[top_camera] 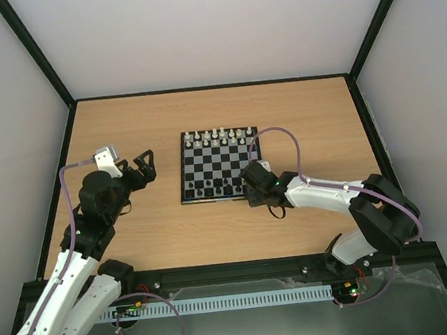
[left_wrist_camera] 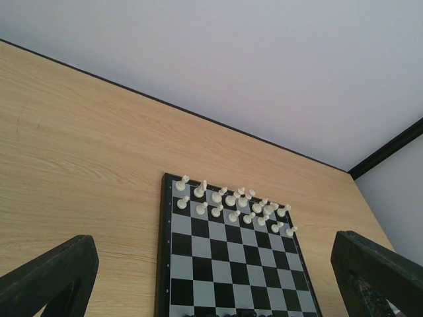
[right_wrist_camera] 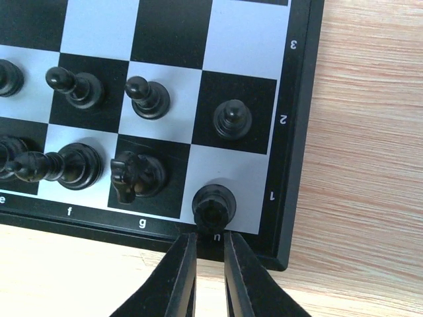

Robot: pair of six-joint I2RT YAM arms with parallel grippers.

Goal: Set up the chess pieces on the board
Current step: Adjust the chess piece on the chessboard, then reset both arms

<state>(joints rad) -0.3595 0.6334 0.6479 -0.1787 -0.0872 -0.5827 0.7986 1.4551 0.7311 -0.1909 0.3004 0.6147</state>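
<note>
The board (top_camera: 182, 170) lies mid-table. Black chess pieces (top_camera: 210, 188) fill its near rows. In the right wrist view a black rook (right_wrist_camera: 213, 206) stands on the near right corner square, beside a knight (right_wrist_camera: 135, 175) and a bishop (right_wrist_camera: 66, 165), with pawns (right_wrist_camera: 232, 119) one row further. My right gripper (right_wrist_camera: 209, 238) (top_camera: 254, 182) hangs over the board's near border (right_wrist_camera: 301, 132). Its jaws are only a rook's width apart, the tips just short of the rook, and nothing sits in the gap. My left gripper (top_camera: 145, 164) (left_wrist_camera: 215, 271) hovers wide open left of the board, empty.
White pieces (top_camera: 219, 137) (left_wrist_camera: 231, 205) stand in two rows on the far side of the board. Bare wooden table surrounds the board, closed in by a dark frame and pale walls. The right arm's cable (top_camera: 285, 141) loops over the board's right edge.
</note>
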